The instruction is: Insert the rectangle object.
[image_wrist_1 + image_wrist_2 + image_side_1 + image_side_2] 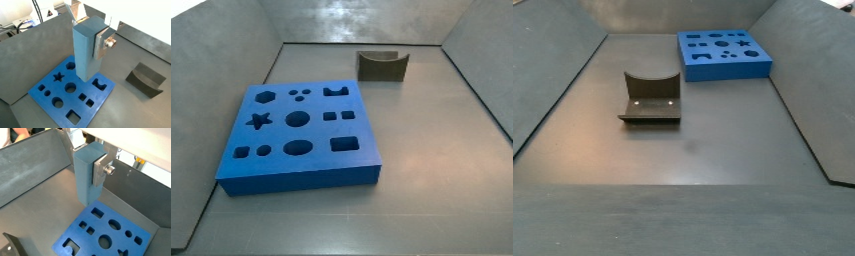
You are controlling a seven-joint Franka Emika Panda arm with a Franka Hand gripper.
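Both wrist views: gripper (90,37) fingers (105,44) clamp rectangle object (85,52).

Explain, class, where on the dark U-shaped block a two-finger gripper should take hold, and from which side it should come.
From above, I'd judge. The U-shaped block lies on the floor apart from the blue board, its notch open. Close the fingers across one arm or its flat outer sides. The gripper already holds the rectangle object.

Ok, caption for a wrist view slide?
Gripper holds the light-blue bar upright above the blue board; olive block sits aside.
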